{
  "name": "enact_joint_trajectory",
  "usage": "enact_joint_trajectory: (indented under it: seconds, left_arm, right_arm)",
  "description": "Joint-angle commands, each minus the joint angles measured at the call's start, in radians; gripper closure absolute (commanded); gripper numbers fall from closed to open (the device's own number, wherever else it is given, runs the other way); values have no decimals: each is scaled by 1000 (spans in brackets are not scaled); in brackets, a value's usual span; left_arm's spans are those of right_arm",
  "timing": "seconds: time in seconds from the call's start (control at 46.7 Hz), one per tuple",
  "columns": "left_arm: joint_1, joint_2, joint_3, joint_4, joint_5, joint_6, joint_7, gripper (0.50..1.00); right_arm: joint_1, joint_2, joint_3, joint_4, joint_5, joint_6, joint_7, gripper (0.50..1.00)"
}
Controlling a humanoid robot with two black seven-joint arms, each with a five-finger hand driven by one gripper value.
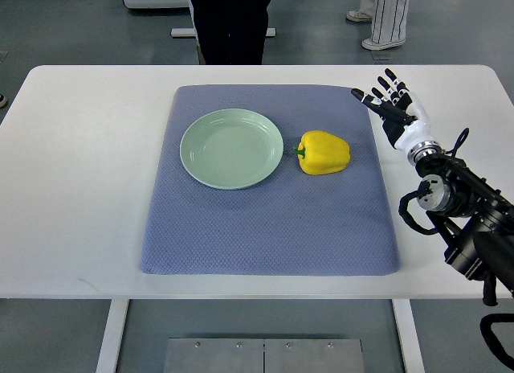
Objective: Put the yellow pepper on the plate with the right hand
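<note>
A yellow pepper (324, 152) lies on its side on the blue-grey mat (269, 220), its green stem pointing left toward the plate. The pale green plate (231, 148) sits just left of it, with nothing on it. My right hand (391, 104) hovers over the mat's upper right corner, to the right of and slightly beyond the pepper, fingers spread and holding nothing. Its black arm (466, 212) comes in from the lower right. The left arm is out of view.
The mat lies on a white table (80, 188). People's legs and shoes (384, 19) stand beyond the far table edge, with a dark-trousered person (230, 23) at centre.
</note>
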Motion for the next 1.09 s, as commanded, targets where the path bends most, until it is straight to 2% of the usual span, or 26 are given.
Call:
enact_joint_trajectory:
  seconds: [0.0, 0.685, 1.071]
  left_arm:
    - [0, 0, 0, 0, 1, 0, 0, 500]
    - [0, 0, 0, 0, 1, 0, 0, 500]
    - [0, 0, 0, -1, -1, 0, 0, 500]
  right_arm:
    - [2, -2, 0, 0, -1, 0, 0, 500]
    - [41, -10, -6, 8, -2, 0, -3, 500]
    - [123, -89, -182, 11, -2, 8, 0, 500]
